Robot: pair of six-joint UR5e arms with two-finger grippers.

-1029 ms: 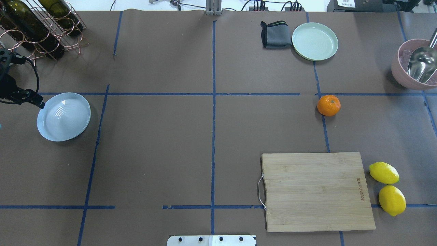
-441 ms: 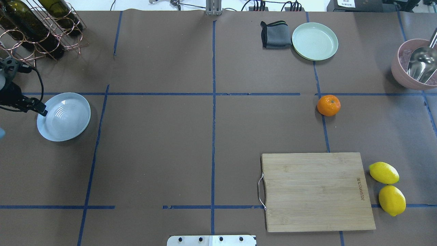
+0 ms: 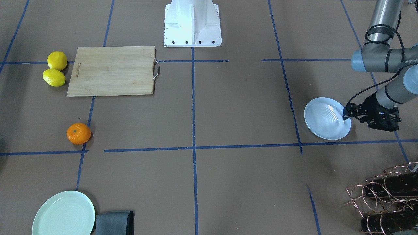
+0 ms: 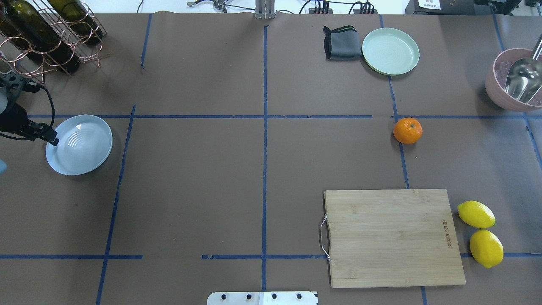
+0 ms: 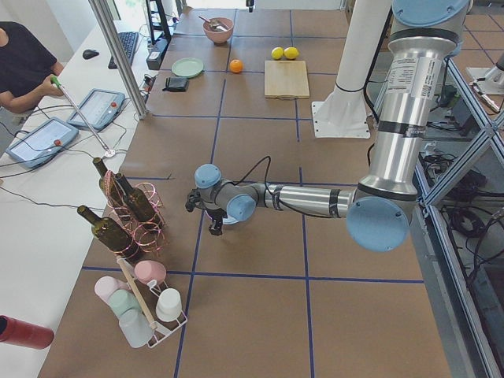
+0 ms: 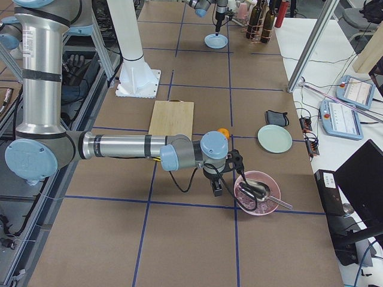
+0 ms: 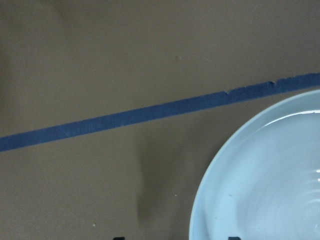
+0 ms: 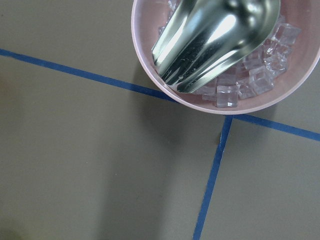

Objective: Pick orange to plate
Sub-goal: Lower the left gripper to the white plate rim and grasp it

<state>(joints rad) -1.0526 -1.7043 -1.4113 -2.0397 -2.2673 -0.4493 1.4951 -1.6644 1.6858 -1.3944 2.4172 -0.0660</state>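
The left gripper (image 4: 52, 138) points down at the outer edge of the plate (image 4: 84, 159). In the left wrist view only its two dark fingertips (image 7: 118, 238) show at the bottom border. They stand apart, so the gripper is open and holds nothing, and the rim of the plate lies between them. If a finger touches the rim I cannot tell. One second ago, seen from overhead, the tip of this gripper was just outside the rim on the far side. Now it is a little nearer to the robot and over the rim. The plate itself has not moved. The right gripper (image 6: 216, 190) hangs well above the tabletop (image 4: 190, 190), just beside the pink bowl (image 4: 494, 94) with ice cubes and a metal scoop (image 4: 523, 78). Its fingers show in no close view, but it is open. The orange (image 4: 407, 130) sits on the tabletop in the robot's right half, on a blue tape line. It lies between the mint-green plate (image 4: 390, 51) and the cutting board (image 4: 394, 237), well apart from the white plate and from both grippers. It is round, so it has no long axis. Its green stem dot faces up, turned slightly to the far side. It lies in the same place as one second ago.
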